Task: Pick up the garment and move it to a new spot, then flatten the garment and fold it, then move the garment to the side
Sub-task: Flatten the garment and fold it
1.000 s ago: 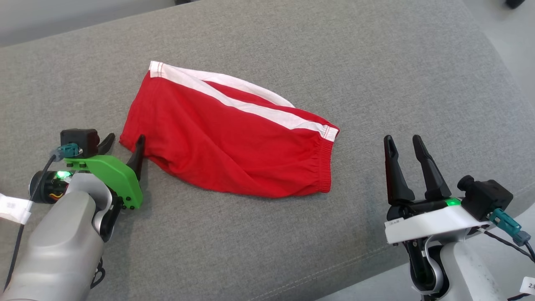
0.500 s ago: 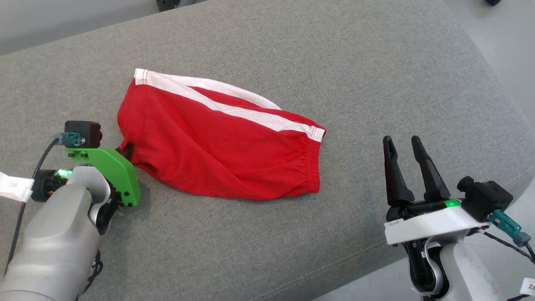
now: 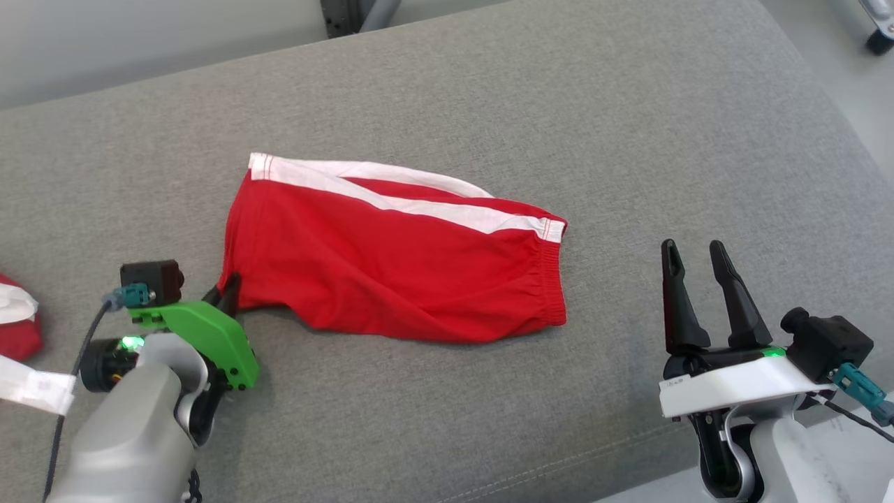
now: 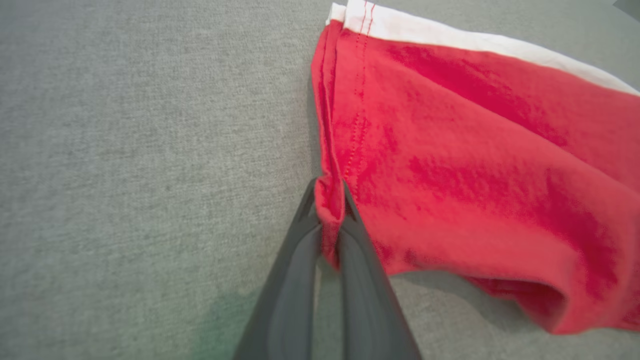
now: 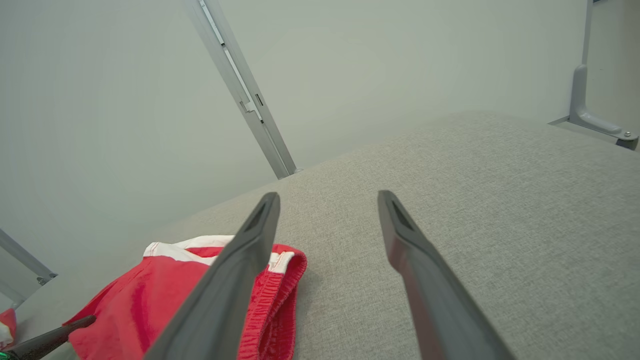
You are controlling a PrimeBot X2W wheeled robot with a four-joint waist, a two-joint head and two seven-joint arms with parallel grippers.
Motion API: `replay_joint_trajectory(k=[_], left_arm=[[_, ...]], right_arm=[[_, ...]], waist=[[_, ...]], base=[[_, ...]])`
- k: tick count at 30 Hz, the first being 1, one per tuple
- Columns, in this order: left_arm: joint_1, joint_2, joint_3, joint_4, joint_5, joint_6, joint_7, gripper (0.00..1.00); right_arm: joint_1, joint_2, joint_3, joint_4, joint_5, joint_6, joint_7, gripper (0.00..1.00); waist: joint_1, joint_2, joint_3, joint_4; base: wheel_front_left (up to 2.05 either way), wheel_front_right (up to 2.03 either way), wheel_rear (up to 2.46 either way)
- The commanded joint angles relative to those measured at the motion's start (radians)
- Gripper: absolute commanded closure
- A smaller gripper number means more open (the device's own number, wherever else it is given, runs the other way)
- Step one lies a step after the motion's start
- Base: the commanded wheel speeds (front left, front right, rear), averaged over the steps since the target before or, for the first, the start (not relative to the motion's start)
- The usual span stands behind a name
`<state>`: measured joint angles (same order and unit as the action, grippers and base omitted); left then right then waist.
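The garment [image 3: 391,272] is a pair of red shorts with a white side stripe, lying folded on the grey cushion. My left gripper [image 3: 227,293] is at its lower left corner, shut on a pinch of the hem. In the left wrist view the red garment [image 4: 475,165] bunches between the two dark fingers [image 4: 300,250] of the left gripper [image 4: 329,197]. My right gripper [image 3: 693,251] stands open to the right of the elastic waistband, apart from the cloth. From the right wrist view the right gripper [image 5: 327,197] is spread wide, with the garment [image 5: 165,295] at the lower left.
The grey cushion [image 3: 559,105] has bare room behind and to the right of the shorts; its front edge runs under my right arm. Another red and white cloth [image 3: 15,321] lies at the far left edge. A metal post [image 5: 240,85] rises behind the cushion.
My left gripper went from open beside the hem to shut on it. The head camera shifted, so the whole scene sits lower. The right gripper stays as it was.
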<state>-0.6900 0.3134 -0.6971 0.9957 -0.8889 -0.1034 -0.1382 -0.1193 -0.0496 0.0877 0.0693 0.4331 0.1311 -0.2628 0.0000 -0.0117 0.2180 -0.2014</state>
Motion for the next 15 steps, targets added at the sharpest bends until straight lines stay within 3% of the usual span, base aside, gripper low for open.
replay_joint_trajectory(k=[1,6,15], left_arm=[[0.039,0.000,0.004,-0.015,-0.013,0.013,-0.017,1.00],[0.141,-0.013,0.021,-0.102,-0.030,0.058,-0.068,1.00],[0.345,-0.051,0.047,-0.307,-0.062,0.194,-0.107,1.00]], right_arm=[[0.016,-0.002,-0.005,0.005,-0.009,-0.001,-0.003,0.00],[0.035,-0.002,-0.020,0.016,-0.033,-0.001,-0.003,0.00],[0.042,-0.002,-0.047,0.080,-0.072,-0.001,-0.003,0.00]], waist=[[0.0000,0.0117,-0.042,0.051],[0.0000,0.0117,-0.079,0.104],[0.0000,0.0117,-0.117,0.161]], base=[[0.00,0.00,0.00],[0.00,0.00,0.00],[0.00,0.00,0.00]])
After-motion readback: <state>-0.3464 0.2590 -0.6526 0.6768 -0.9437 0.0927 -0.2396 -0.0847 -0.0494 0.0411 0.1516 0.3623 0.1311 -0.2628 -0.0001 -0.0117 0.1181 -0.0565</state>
